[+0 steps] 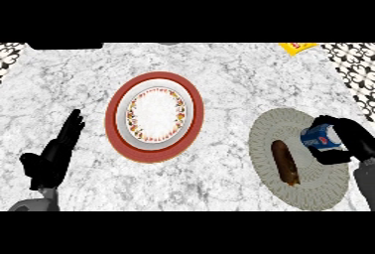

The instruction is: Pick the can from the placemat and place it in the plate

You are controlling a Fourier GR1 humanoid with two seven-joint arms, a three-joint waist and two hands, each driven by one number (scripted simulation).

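Gripping the can (320,137), right hand (350,144) hides its far side.

Can, placemat, plate
Blue can (321,137), tilted, over round grey-green placemat (273,128) at right; red-rimmed white plate (155,117) with floral ring, centre counter, nothing on it.

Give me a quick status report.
Right hand shut on can above placemat. Left hand open, resting. Plate unoccupied. Brown item on placemat.
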